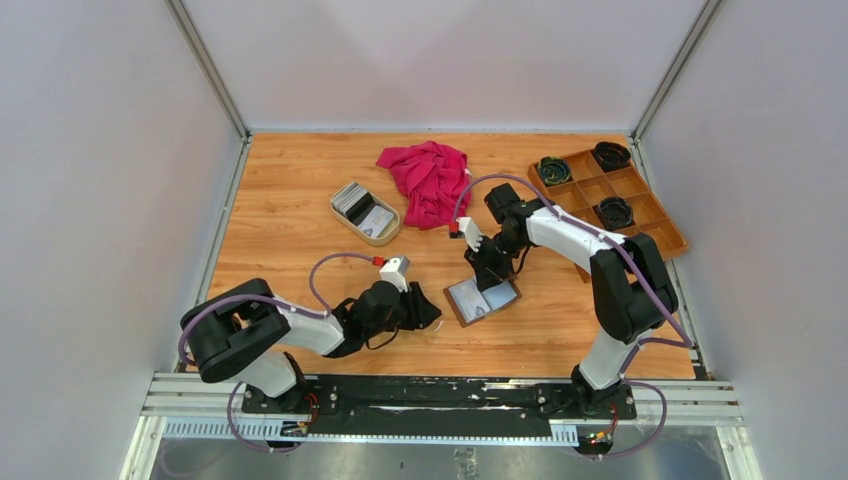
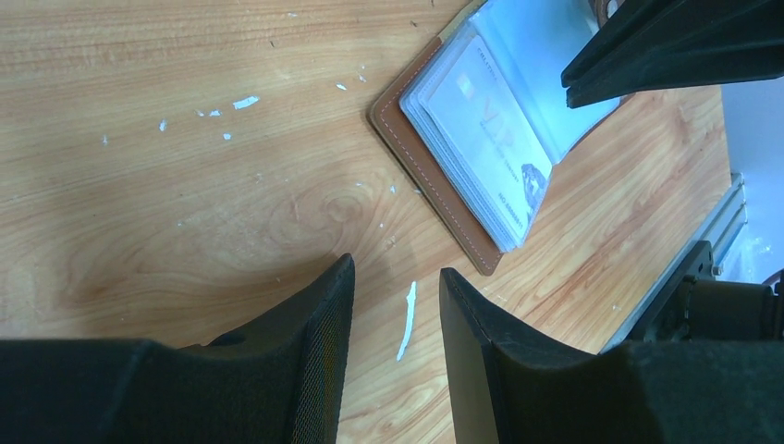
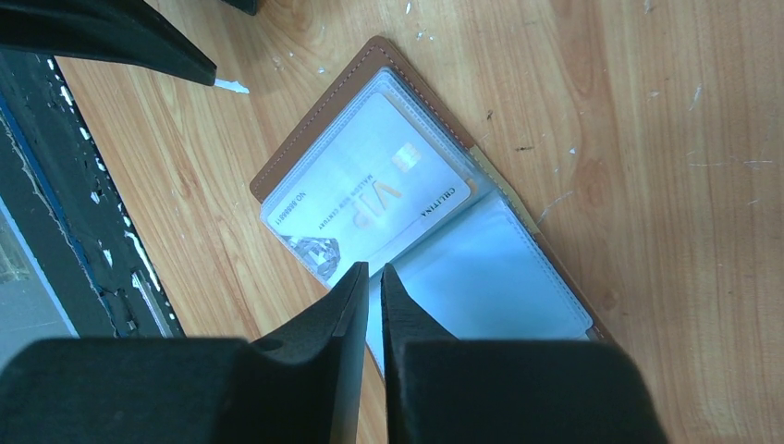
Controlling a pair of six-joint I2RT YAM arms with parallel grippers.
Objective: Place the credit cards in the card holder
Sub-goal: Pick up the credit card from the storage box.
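Note:
The brown card holder (image 1: 482, 298) lies open on the wooden table, its clear sleeves facing up. One white card marked VIP (image 3: 370, 199) sits inside a sleeve, also seen in the left wrist view (image 2: 490, 139). More credit cards (image 1: 358, 203) lie stacked in the beige dish (image 1: 385, 238) at the back left. My right gripper (image 3: 373, 268) hangs just over the holder's middle fold, jaws shut to a thin slit with nothing seen between them. My left gripper (image 2: 396, 268) is open and empty, low over bare table just left of the holder (image 2: 421, 157).
A crumpled red cloth (image 1: 430, 178) lies at the back centre. A wooden compartment tray (image 1: 660, 238) with dark coiled items stands at the back right. A small white scrap (image 2: 407, 319) lies on the table between my left fingers. Metal rails run along the near edge.

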